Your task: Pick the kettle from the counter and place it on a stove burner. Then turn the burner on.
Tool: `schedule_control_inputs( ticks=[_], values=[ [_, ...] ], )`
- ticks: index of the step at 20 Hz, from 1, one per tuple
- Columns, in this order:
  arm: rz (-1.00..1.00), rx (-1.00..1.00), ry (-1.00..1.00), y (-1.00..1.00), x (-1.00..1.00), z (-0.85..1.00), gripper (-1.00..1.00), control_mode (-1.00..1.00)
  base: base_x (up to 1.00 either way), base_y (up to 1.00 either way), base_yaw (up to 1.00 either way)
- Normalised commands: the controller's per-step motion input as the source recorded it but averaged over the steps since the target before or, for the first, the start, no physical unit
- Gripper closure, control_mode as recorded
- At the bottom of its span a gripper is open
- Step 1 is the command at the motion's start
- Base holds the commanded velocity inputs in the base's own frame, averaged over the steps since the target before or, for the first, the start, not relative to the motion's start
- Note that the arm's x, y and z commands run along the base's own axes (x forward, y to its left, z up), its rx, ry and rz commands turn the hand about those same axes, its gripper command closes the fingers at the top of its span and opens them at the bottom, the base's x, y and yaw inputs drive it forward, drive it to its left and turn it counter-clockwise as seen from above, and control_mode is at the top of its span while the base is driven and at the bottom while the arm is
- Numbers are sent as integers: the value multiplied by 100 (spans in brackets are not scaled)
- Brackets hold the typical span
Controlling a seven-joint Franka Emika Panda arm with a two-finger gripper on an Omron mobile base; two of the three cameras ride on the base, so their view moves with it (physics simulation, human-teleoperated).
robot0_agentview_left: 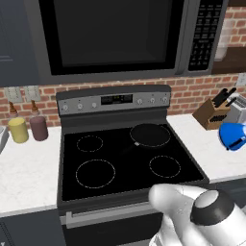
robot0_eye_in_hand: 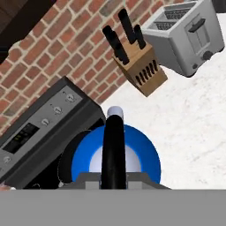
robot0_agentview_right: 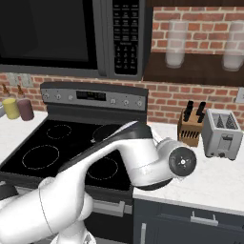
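Blue kettle (robot0_eye_in_hand: pixel 115 163) by its dark arched handle in the closed hand (robot0_eye_in_hand: pixel 114 183), above white counter (robot0_eye_in_hand: pixel 194 128).

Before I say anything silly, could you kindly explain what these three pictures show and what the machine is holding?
It is a white robot arm in a simulated kitchen. Two pictures come from cameras on its base, behind it to the left and right; the third looks along its hand. On the right counter stand a knife block and a toaster; two jars sit left of the black stove. The pincer, shut, holds the blue kettle by its dark arched handle; from the left base camera the kettle appears lifted above the counter beside the stove.
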Motion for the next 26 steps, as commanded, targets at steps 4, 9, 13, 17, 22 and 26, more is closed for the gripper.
schedule_control_inputs(
  ticks=[4, 9, 13, 17, 22, 26],
  values=[
    [-13, 0, -16, 100, -13, 19, 100, -100, 0, 0, 0],
    [-9, -1, -4, 100, 0, 17, 100, -100, 0, 0, 0],
    [-6, 0, 8, 100, 2, 9, 100, -100, 0, 0, 0],
    [-3, 0, 25, 100, 11, 3, 100, -100, 0, 0, 0],
    [-1, 0, 35, 100, 20, 7, 100, -100, 0, 0, 0],
    [-1, 0, 38, 100, 23, 11, 100, -100, 0, 0, 0]
  ],
)
